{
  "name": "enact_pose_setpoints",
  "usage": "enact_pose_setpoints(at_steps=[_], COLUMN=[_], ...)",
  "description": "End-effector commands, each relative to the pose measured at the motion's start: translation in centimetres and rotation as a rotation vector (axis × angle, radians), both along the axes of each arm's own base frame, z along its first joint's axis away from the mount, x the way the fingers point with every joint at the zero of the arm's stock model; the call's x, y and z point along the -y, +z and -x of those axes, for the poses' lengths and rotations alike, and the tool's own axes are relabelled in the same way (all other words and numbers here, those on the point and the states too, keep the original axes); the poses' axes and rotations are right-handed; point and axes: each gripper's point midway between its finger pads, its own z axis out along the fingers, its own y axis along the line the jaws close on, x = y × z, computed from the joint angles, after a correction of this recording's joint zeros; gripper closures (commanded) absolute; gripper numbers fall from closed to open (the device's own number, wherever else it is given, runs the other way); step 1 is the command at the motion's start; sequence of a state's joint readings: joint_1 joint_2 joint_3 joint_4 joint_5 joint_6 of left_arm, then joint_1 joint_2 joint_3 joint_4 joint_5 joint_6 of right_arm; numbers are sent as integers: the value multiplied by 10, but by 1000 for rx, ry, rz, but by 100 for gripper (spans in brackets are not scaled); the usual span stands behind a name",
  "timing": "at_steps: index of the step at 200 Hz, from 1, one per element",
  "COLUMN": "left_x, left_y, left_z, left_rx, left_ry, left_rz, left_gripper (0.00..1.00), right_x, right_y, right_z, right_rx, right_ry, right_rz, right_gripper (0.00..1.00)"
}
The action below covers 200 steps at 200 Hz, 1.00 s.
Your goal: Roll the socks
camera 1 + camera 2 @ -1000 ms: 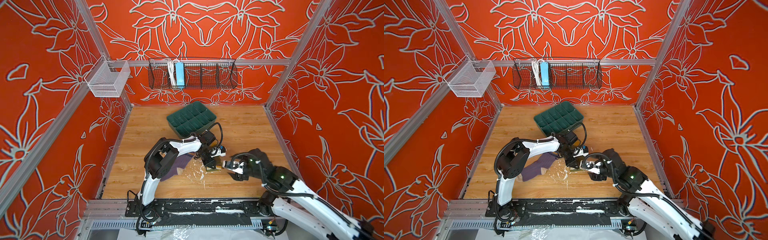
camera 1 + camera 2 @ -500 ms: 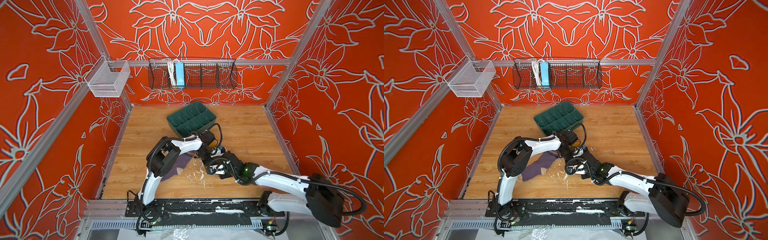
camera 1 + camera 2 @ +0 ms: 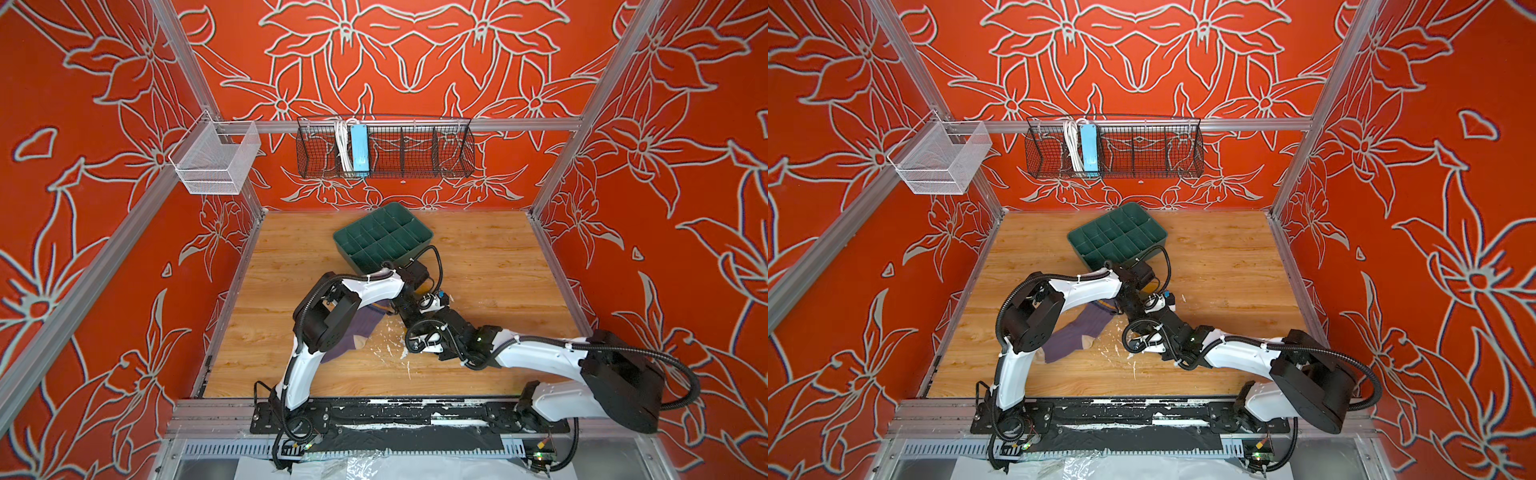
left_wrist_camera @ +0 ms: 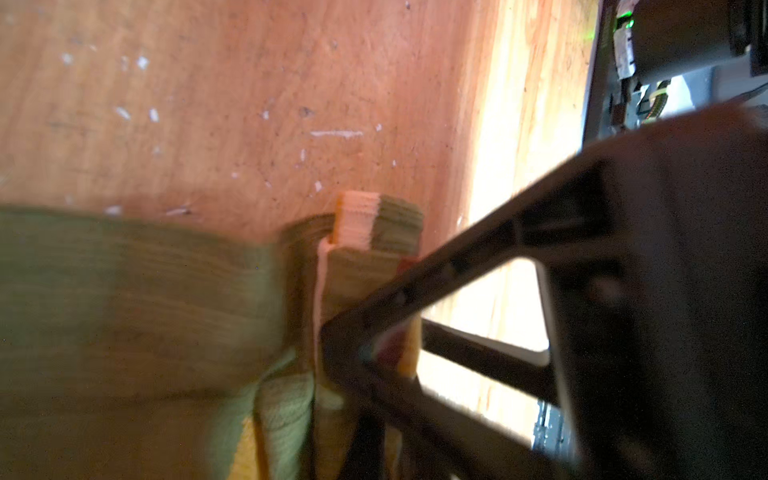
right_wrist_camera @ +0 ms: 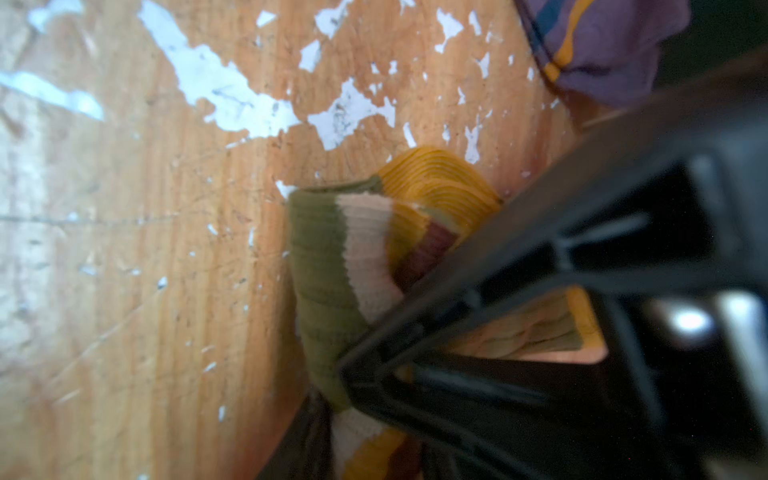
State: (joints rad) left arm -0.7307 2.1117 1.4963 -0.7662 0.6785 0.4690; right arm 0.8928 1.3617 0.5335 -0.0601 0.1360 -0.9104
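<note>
Well, one sock half-rolled, one untouched.
Nearest me, short of the green tray, the purple sock lies flat. Closer to the tray, the olive sock is a partly wound bundle; my right gripper pinches it, arm stretched low. The left gripper meets it from the tray side; its grip I cannot tell.

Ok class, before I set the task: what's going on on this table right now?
Two robot arms meet mid-table over the olive green sock, which is bunched into a small roll. The right gripper has its jaws around that roll. The left gripper sits against it, though its grip is unclear. The purple sock lies flat on the wooden table, partly beneath the left arm. A green divided tray sits behind them.
</note>
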Motion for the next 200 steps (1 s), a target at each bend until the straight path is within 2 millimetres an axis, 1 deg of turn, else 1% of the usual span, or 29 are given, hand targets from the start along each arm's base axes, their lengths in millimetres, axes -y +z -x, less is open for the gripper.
enact_pose_setpoints(at_steps=[1,13,24,46,61,70,76,90,97,104,108,123,138,141,142,146,159,175,190,200], left_x=[-12,-9,-7,-7,-15,-25,-34,-61,-76,-88,-96,-115,-127,-126,-128,-130,-128,-122,-118,-116], left_y=[-6,10,28,74,111,133,152,193,215,235,250,285,304,303,307,313,314,306,290,274], left_z=[6,-4,-12,-37,-56,-71,-79,-97,-100,-99,-95,-70,-37,-31,-27,-15,18,53,73,77], left_rx=[29,115,202,424,583,682,753,929,1004,1064,1097,1173,1181,1170,1176,1176,1121,1029,948,921], left_ry=[2,15,19,49,95,148,188,310,372,425,452,488,464,445,443,422,323,185,90,52], left_rz=[-71,-35,6,71,98,103,110,113,128,156,181,274,369,379,393,426,503,573,589,565], left_gripper=[77,68,63,56,51,48,47,46,45,42,39,34,32,32,32,31,31,30,31,31], right_x=[9,9,10,15,20,22,21,18,17,18,18,18,12,11,11,9,6,0,-4,-6], right_y=[-12,-13,-13,-14,-15,-15,-15,-11,-11,-12,-13,-15,-14,-15,-14,-13,-13,-10,-9,-8], right_z=[5,10,14,16,10,8,8,7,5,6,7,8,11,13,14,14,18,19,20,20], right_rx=[-49,-80,-101,-123,-120,-136,-150,-179,-188,-209,-225,-271,-335,-359,-365,-387,-472,-557,-644,-703], right_ry=[-24,-16,-12,-23,-71,-95,-109,-152,-180,-198,-204,-236,-268,-270,-272,-281,-314,-351,-379,-400], right_rz=[67,71,73,112,155,171,175,164,166,179,191,211,200,204,201,200,201,188,173,161], right_gripper=[83,91,94,100,100,100,100,100,100,100,100,100,100,100,100,100,100,100,100,100])
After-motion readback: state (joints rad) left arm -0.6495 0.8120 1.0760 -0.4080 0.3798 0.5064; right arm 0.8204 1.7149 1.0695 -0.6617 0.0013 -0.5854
